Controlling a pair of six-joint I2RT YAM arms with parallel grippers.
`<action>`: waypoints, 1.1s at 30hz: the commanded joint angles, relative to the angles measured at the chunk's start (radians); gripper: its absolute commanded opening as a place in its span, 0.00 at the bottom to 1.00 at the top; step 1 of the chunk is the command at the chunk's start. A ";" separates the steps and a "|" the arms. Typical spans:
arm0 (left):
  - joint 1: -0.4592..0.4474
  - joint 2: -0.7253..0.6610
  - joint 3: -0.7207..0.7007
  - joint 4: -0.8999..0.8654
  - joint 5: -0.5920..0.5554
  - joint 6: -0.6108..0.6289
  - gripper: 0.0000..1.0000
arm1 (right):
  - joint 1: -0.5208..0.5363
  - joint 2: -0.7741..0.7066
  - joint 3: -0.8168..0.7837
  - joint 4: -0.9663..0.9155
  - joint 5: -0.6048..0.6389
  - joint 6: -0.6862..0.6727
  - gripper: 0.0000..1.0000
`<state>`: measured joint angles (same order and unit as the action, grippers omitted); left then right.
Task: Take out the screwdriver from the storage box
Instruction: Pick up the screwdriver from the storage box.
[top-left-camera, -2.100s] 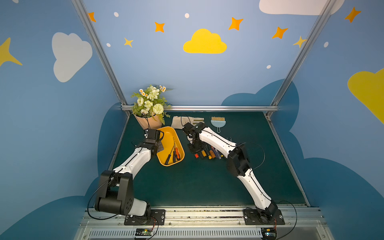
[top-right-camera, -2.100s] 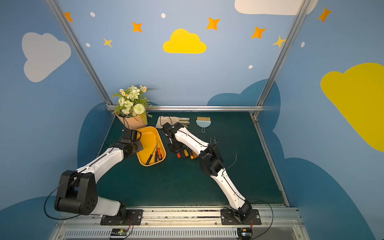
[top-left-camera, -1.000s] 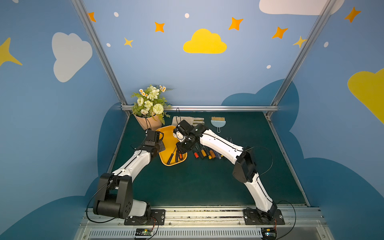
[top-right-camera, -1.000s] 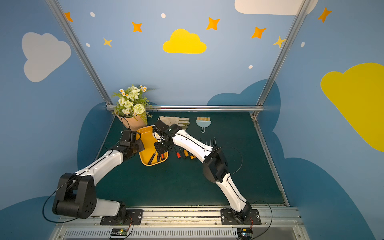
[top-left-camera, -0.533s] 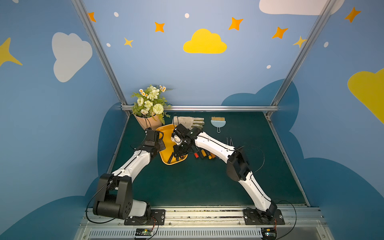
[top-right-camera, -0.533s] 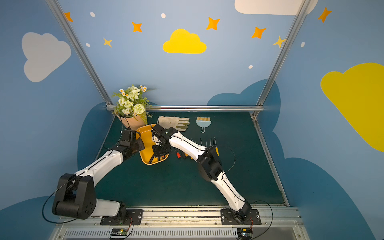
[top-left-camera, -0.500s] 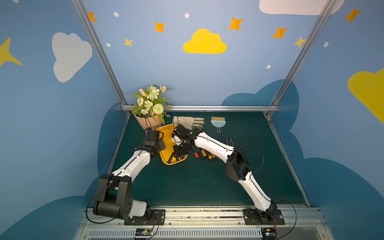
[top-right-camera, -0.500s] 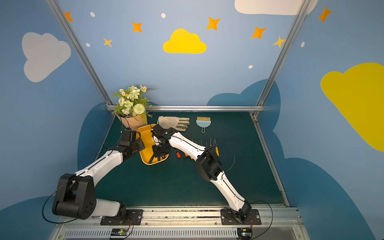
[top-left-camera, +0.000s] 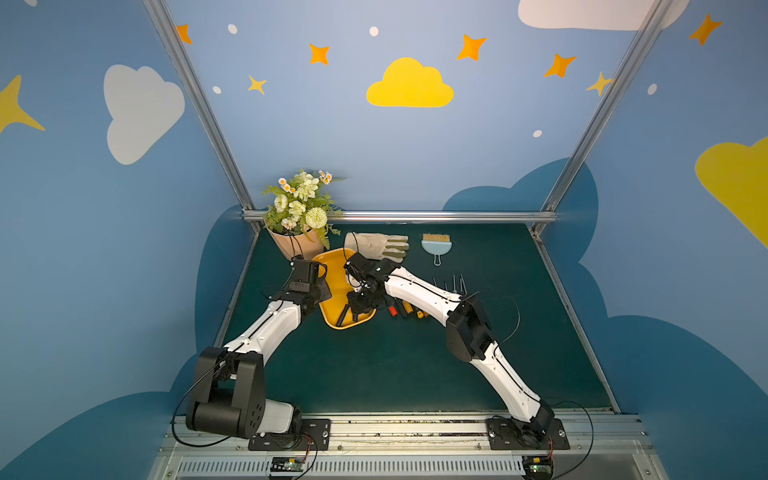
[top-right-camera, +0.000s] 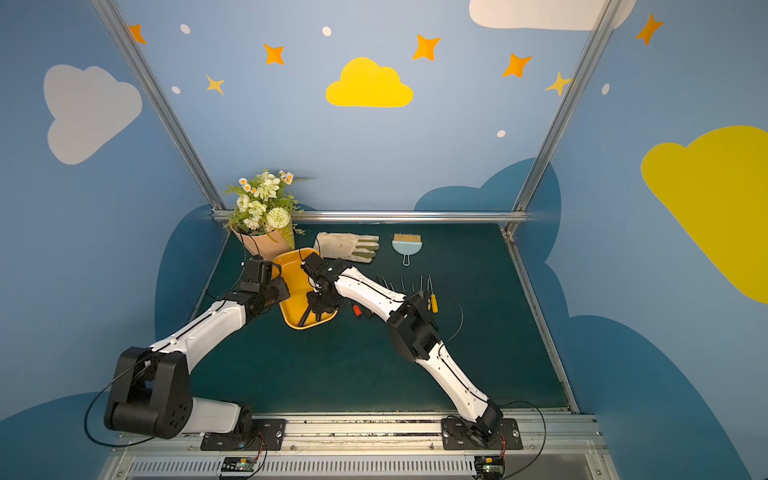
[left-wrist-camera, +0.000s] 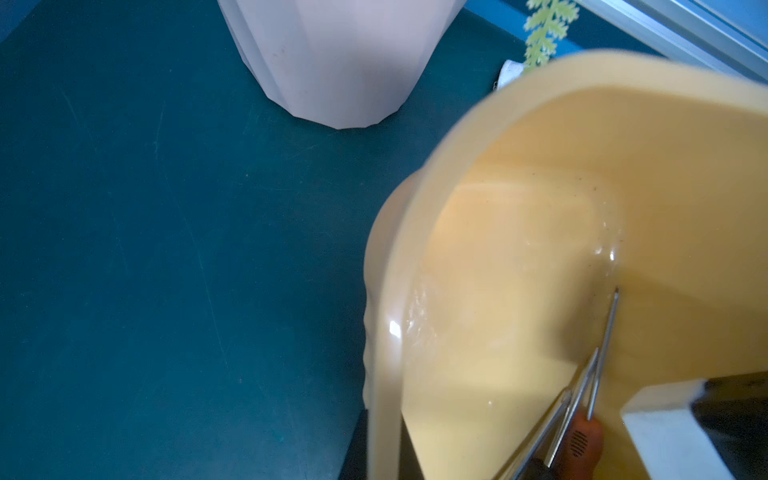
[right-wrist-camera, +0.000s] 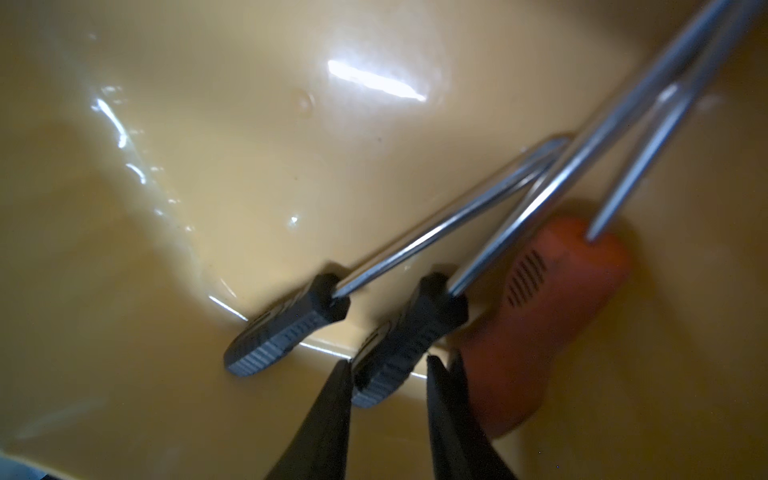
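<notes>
The yellow-orange storage box (top-left-camera: 332, 266) (top-right-camera: 291, 266) lies at the back left of the green mat. My left gripper (top-left-camera: 322, 287) (left-wrist-camera: 384, 419) is shut on its left rim (left-wrist-camera: 540, 83). In the right wrist view three screwdrivers lie in it: two black-handled (right-wrist-camera: 286, 328) (right-wrist-camera: 407, 340) and one orange-red (right-wrist-camera: 552, 316). My right gripper (top-left-camera: 359, 307) (top-right-camera: 320, 309) (right-wrist-camera: 388, 374) is down inside the box and open. Its fingers stand either side of the middle black handle's end, with a gap on the orange side.
A peach flower pot (top-left-camera: 291, 245) (left-wrist-camera: 332, 62) stands just behind the box. A beige glove (top-left-camera: 378, 245) and a small blue brush (top-left-camera: 436, 247) lie along the back. Several more screwdrivers (top-left-camera: 407, 309) lie in a row on the mat, right of the box, under my right forearm.
My right gripper has swung left from the row of screwdrivers on the mat into the box and come down over the handles. The left gripper has kept its hold on the rim.
</notes>
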<state>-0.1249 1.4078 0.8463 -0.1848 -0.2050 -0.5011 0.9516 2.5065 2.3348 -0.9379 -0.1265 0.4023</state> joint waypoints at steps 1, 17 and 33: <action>0.001 -0.015 0.001 0.033 0.029 -0.016 0.02 | 0.004 0.034 0.038 0.007 0.060 0.001 0.37; -0.001 -0.021 0.002 0.033 0.032 -0.016 0.02 | 0.012 0.116 0.091 0.068 0.228 -0.052 0.31; 0.005 -0.015 0.016 0.009 -0.005 0.004 0.02 | 0.024 -0.095 -0.161 0.285 0.105 -0.065 0.00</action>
<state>-0.1246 1.4078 0.8459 -0.1905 -0.2317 -0.4969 0.9771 2.4905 2.2250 -0.7338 0.0029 0.3511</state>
